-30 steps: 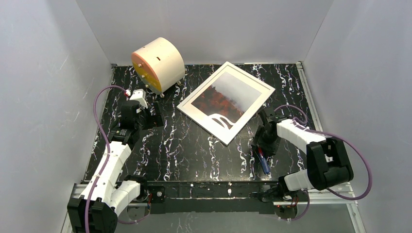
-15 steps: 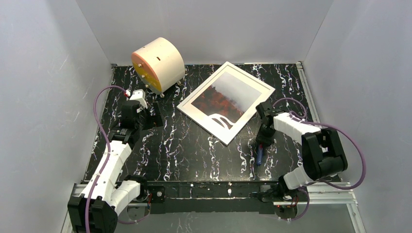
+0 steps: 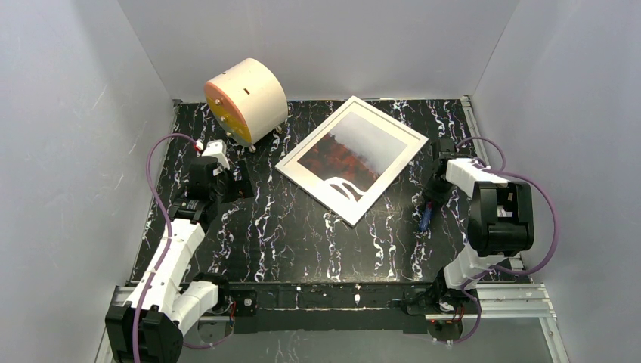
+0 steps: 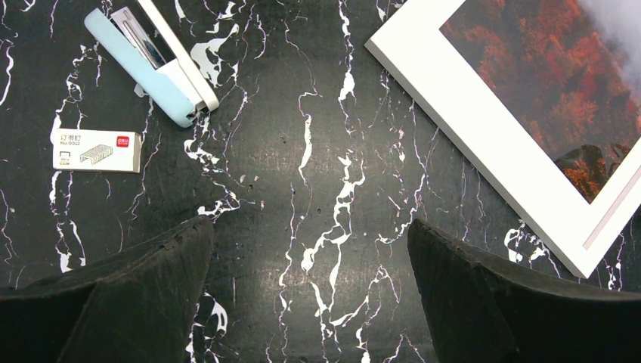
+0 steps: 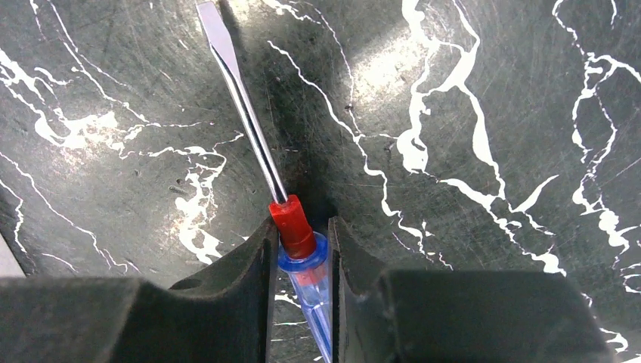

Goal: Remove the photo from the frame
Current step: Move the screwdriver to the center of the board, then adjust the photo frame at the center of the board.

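Right gripper (image 5: 298, 249) clamped on a screwdriver (image 5: 242, 106), handle mostly hidden between the fingers; left gripper (image 4: 310, 249) spread wide, empty; photo (image 3: 349, 153) inside the frame (image 3: 316, 192) mid-table (image 3: 302, 234), with pale curved shapes at its near corner hard to make out.

Here's the table (image 3: 302, 234), black marble look, white veins running all over it. Plain pale grey walls close it in on three sides: back wall (image 3: 317, 45), left wall (image 3: 68, 151), right wall (image 3: 574, 113). A metal rail (image 3: 474, 125) lines the table's right edge. Up close in the right wrist view, the top is finely scratched, and a soft sheen (image 5: 393, 68) of overhead light spreads across it.
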